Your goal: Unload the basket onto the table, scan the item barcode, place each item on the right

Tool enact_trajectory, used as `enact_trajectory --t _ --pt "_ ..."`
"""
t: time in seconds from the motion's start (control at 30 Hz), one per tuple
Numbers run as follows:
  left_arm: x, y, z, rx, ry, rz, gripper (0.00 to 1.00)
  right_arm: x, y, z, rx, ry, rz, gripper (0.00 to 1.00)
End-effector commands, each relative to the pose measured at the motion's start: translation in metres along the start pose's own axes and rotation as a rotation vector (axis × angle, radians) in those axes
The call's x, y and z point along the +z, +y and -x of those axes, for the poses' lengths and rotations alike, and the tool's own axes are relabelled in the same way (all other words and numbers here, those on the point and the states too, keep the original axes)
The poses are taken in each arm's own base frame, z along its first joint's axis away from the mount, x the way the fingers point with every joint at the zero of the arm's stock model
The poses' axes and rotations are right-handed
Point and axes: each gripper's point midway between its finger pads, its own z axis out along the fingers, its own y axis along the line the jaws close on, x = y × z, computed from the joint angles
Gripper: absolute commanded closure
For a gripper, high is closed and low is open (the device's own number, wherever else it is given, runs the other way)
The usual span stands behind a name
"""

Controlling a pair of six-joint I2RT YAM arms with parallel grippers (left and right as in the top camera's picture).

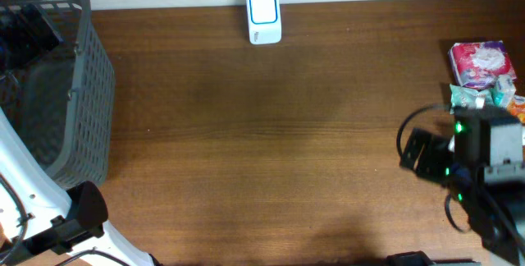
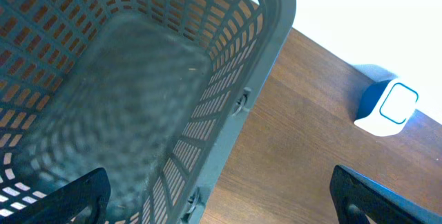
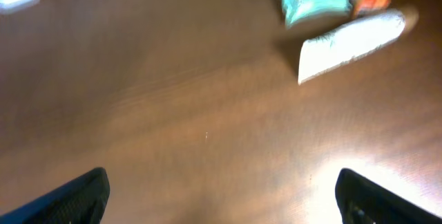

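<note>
Basket (image 1: 82, 94) sitting far left, left gripper (image 2: 221, 203) hovering over its rim, fingers wide apart — empty. Scanner (image 1: 263, 17) standing at back edge, centre. Right gripper (image 3: 221, 200) hanging with fingers spread, gripping nothing — packets (image 1: 482, 65) lying far right, near it.

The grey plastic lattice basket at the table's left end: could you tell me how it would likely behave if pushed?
The grey plastic lattice basket is probably light for its size, its walls being mostly holes. Its broad flat base on the brown wooden table suggests sliding, not tipping.
</note>
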Motion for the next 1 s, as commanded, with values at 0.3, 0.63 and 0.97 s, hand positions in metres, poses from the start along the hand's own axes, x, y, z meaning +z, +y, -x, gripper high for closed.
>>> enact_trajectory --t 0.3,0.63,0.97 --pt "-0.009 0.001 0.001 0.007 -0.020 -0.003 0.01 -0.012 0.011 -0.068 -0.031 0.280 0.119 0.01" --pt "-0.009 0.001 0.001 0.007 -0.020 -0.003 0.01 -0.013 0.018 -0.069 -0.025 0.287 0.162 0.01" --pt "-0.009 0.001 0.001 0.007 -0.020 -0.003 0.01 -0.021 0.019 -0.072 -0.020 0.256 0.195 0.01"
